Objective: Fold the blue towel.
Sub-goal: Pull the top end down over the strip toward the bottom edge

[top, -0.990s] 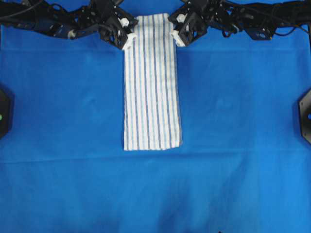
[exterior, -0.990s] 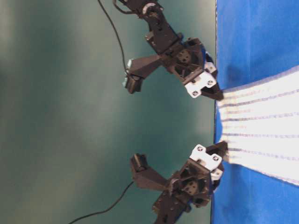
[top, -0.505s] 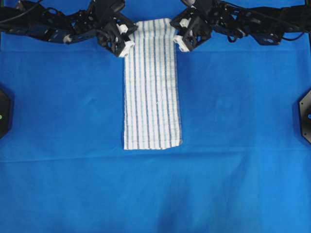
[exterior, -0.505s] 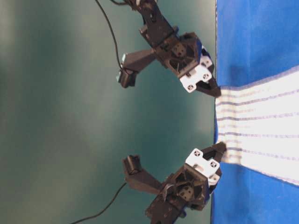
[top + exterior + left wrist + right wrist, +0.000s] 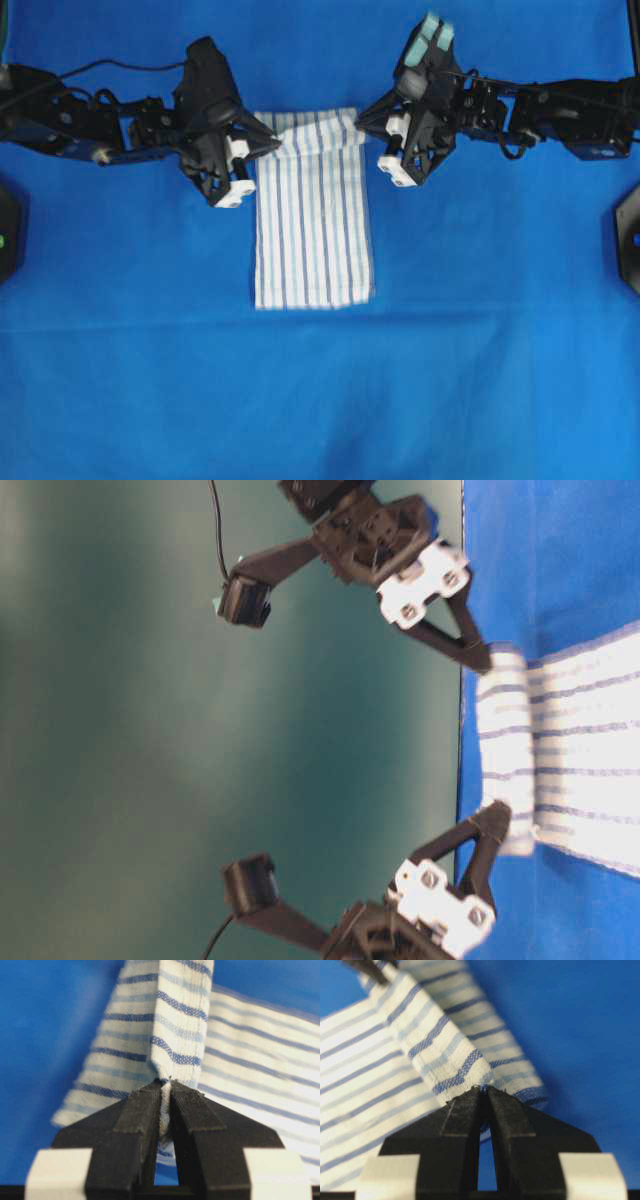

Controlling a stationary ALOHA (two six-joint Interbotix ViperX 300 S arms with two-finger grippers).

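**Ana:** What is close to us, down at six o'clock in the overhead view?

**Ben:** Just the big blue sheet [image 5: 320, 400]. It is flat and wide there, with lots of room.

**Ana:** And a bit farther up?

**Ben:** The towel [image 5: 312, 225] lies near the middle, a long strip running from six o'clock to twelve o'clock. Its near edge is straight and flat on the sheet. Its two long edges are straight too.

**Ana:** What about its far edge?

**Ben:** That end is lifted off the sheet and curled over toward six o'clock. It makes a small raised band across the towel at twelve o'clock.

**Ana:** Who is lifting it?

**Ben:** The left gripper [image 5: 272, 141] pinches the far corner at about ten o'clock. The right gripper [image 5: 362, 118] pinches the other far corner at about two o'clock.

**Ana:** Are they squeezed tight?

**Ben:** Yes. In the left wrist view the black fingers [image 5: 137, 1125] are pressed together with towel cloth caught between them. The right wrist view shows the same: fingers [image 5: 465, 1125] narrow, with the striped corner stuck in the tips.

**Ana:** Is there room at the sides?

**Ben:** Plenty. Bare sheet at three o'clock and nine o'clock of the towel. A dark thing [image 5: 8, 235] sits at the left border, and another [image 5: 630, 235] at the right, well apart from the towel.
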